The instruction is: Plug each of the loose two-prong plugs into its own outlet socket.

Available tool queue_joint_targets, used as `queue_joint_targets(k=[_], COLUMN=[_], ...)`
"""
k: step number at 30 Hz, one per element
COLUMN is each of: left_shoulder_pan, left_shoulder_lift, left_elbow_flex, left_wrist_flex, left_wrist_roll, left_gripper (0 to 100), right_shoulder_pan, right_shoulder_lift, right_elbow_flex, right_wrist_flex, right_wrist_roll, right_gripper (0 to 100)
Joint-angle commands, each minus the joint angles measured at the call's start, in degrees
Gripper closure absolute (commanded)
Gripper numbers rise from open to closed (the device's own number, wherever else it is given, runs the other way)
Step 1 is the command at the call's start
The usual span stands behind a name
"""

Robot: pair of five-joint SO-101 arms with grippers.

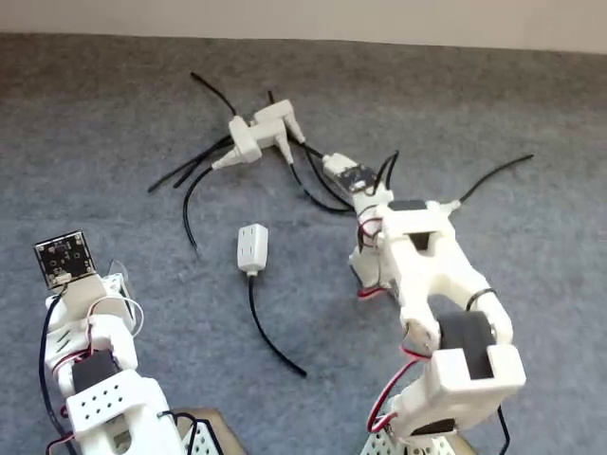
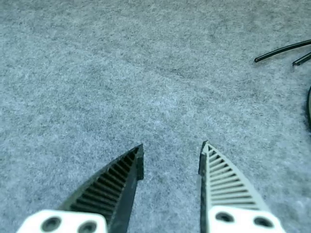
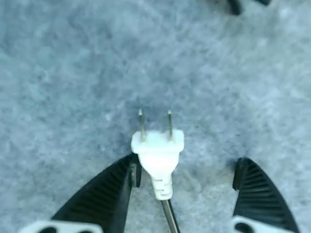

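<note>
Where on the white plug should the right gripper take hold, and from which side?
Pinch the white plug across its body's sides, behind the wide face, coming from the cord end: the prongs point away from the open right gripper, so they stay free.

The surface was found covered by a grey, felt-like carpet (image 1: 104, 123). A pale strip (image 1: 379, 17) was observed along its far edge. Even lighting was noted, with soft shadows.

arms (image 1: 432, 261) white, black servos (image 1: 469, 334) | red/black wires (image 1: 383, 406) | fingers (image 2: 116, 184) ribbed, pointed
</note>
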Motion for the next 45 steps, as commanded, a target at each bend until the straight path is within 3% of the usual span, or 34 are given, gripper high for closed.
queue_joint_targets(k=[1, 8, 17, 31, 35, 39, 45], left_shoulder_pan=[1.27, 1.27, 1.27, 4.88, 4.88, 4.88, 4.62], left_shoulder_lift=[-0.75, -0.75, -0.75, -0.75, -0.75, -0.75, -0.75], left_elbow_flex=[-0.22, -0.22, -0.22, 0.40, 0.40, 0.48, 0.48], left_wrist_flex=[-0.70, -0.70, -0.70, -0.97, -0.97, -0.97, -0.97], left_wrist_roll=[-0.35, -0.35, -0.35, -0.53, -0.53, -0.53, -0.53], left_gripper=[80, 80, 80, 80, 80, 80, 80], right_shoulder_pan=[5.76, 14.46, 19.38, 39.43, 44.18, 43.91, 33.27], right_shoulder_lift=[2.42, 2.59, 2.42, 2.68, 2.59, 2.24, 2.24], right_elbow_flex=[-8.66, -17.98, -20.97, -23.78, -23.78, -23.78, -23.87], right_wrist_flex=[1.80, 8.22, 11.56, 13.32, 9.10, 9.01, 17.19], right_wrist_roll=[0.26, 0.26, 0.97, 19.34, 24.00, 24.70, 24.53], right_gripper=[69.8, 69.8, 69.8, 69.8, 69.8, 69.8, 69.8])
